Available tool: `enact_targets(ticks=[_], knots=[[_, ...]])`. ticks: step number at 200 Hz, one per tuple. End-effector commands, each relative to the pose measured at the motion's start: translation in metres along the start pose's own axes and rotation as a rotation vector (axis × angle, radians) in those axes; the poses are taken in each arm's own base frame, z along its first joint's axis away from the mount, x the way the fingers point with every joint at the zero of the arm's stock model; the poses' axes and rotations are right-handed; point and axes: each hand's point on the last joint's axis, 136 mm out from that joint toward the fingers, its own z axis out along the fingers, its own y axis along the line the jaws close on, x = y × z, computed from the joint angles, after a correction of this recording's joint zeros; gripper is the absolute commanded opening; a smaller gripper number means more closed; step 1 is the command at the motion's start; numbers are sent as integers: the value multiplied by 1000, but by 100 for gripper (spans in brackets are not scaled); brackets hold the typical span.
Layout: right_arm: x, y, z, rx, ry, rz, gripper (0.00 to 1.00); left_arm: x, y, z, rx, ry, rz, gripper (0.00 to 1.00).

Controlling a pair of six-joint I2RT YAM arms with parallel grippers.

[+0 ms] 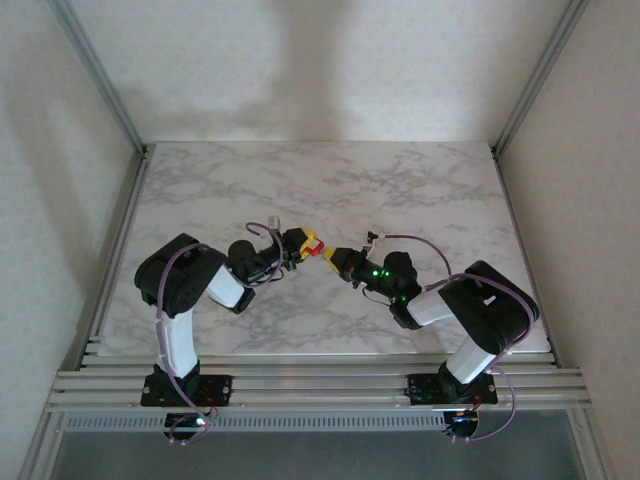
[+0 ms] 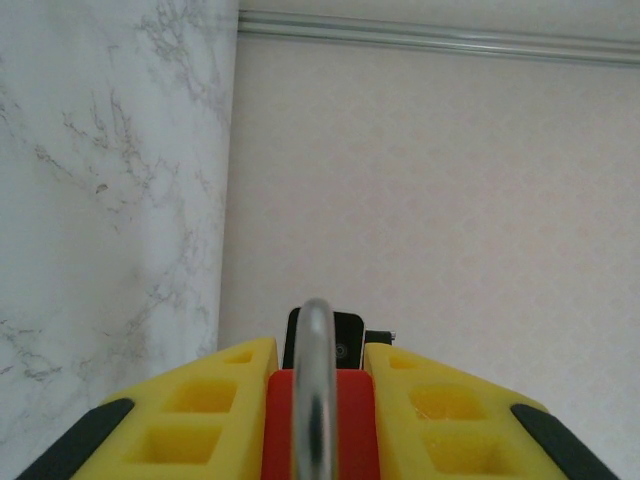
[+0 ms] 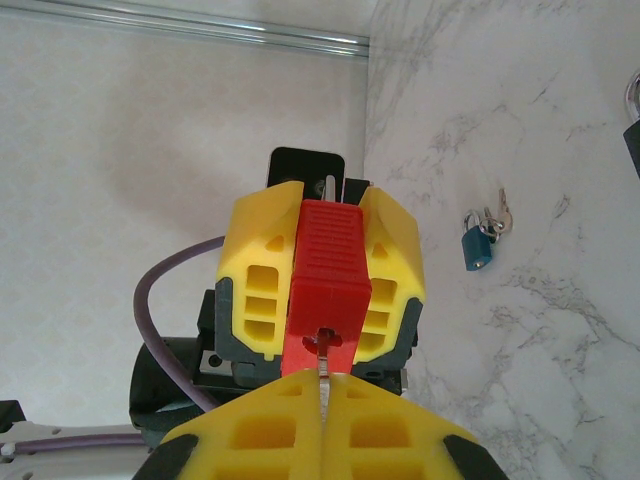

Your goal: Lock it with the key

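Both arms meet over the middle of the table. My left gripper (image 1: 303, 243) is shut on a red padlock (image 1: 312, 242), its yellow fingers (image 3: 262, 262) pressed on either side of the body (image 3: 328, 258). In the left wrist view the padlock (image 2: 350, 425) sits between the pads with its steel shackle (image 2: 315, 380) arching toward the camera. My right gripper (image 3: 323, 380) is shut on a thin metal key (image 3: 323, 355). The key's tip sits in the keyhole on the padlock's underside. From above, the right gripper (image 1: 332, 256) points at the padlock.
A small blue padlock (image 3: 477, 244) with keys on a ring lies on the marble table (image 1: 420, 190). A dark object (image 3: 633, 115) with a metal loop shows partly at the right edge. A purple cable (image 3: 160, 330) loops behind the left gripper. Walls enclose the table.
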Motion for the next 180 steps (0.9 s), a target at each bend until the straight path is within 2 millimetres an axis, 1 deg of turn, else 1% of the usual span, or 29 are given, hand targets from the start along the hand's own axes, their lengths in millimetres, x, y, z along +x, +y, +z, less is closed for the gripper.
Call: enact_targets(ticks=[1, 57, 84, 104, 109, 113, 129, 160, 175, 180], knots=[[35, -13, -13, 32, 127, 6, 0, -78, -77, -35, 290, -326, 97, 0], [36, -13, -13, 33, 129, 6, 0, -79, -77, -36, 288, -330, 94, 0], [36, -8, -15, 20, 126, -8, 0, -80, -76, -37, 287, -333, 97, 0], [35, -4, -17, 18, 123, -27, 0, -81, -73, -37, 272, -335, 100, 0], [34, 0, -18, 8, 121, -39, 0, -81, -72, -37, 266, -335, 102, 0], [34, -4, -19, 26, 121, -37, 0, -81, -71, -37, 262, -333, 107, 0], [30, -1, -23, 42, 113, -64, 0, -82, -67, -35, 228, -329, 124, 0], [20, 15, -37, 90, 87, -182, 0, -81, -63, -31, 133, -325, 203, 0], [14, 28, -49, 124, 63, -273, 0, -82, -63, -28, 75, -324, 261, 0], [12, 33, -53, 138, 53, -304, 0, -83, -59, -27, 38, -327, 274, 0]])
